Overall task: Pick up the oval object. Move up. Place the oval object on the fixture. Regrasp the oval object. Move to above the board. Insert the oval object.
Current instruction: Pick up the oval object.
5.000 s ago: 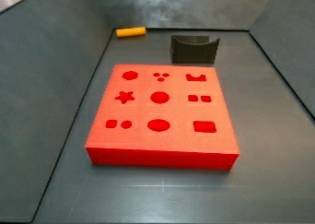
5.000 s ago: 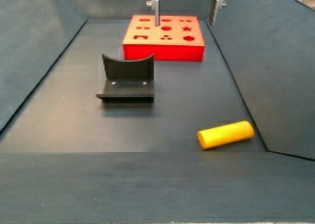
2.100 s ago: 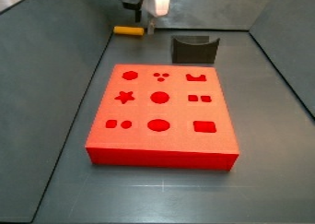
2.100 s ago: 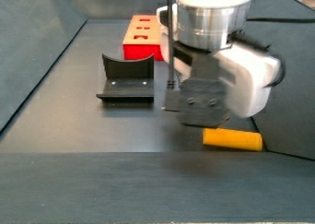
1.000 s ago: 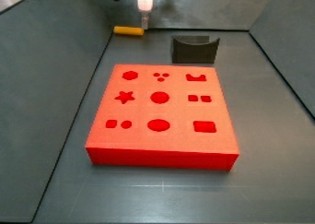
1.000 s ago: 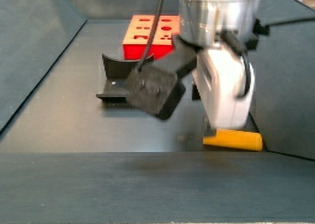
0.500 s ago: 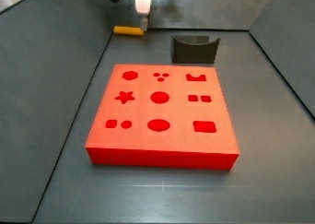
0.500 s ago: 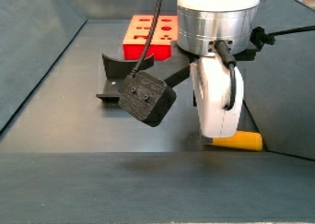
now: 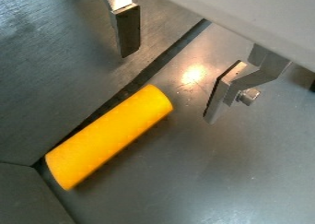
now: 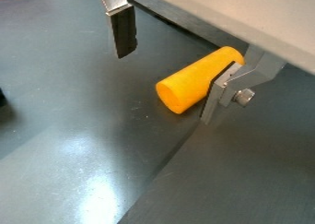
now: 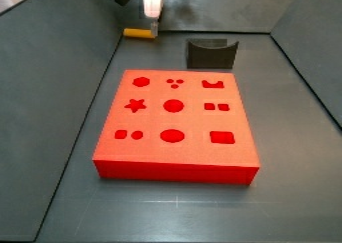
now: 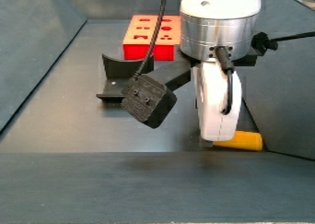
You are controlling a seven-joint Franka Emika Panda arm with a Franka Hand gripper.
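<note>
The oval object (image 10: 194, 79) is a yellow-orange peg lying on the dark floor beside the wall seam, also in a wrist view (image 9: 109, 135) and in both side views (image 11: 138, 32) (image 12: 248, 140). My gripper (image 10: 172, 66) is open and empty, just above the peg, also in a wrist view (image 9: 176, 62) and in both side views (image 11: 152, 19) (image 12: 222, 134). Both fingers are still above the peg, not against its side. The fixture (image 11: 210, 53) (image 12: 125, 78) stands bare. The red board (image 11: 174, 122) (image 12: 157, 34) lies flat.
Sloped grey walls (image 11: 74, 57) close in the floor on all sides, and the peg lies close to one wall's foot (image 9: 160, 57). The camera block (image 12: 150, 99) and a cable hang off the wrist towards the fixture.
The gripper has turned about its wrist and sunk a good way towards the peg. The peg has shifted and turned; the fixture and board have not moved.
</note>
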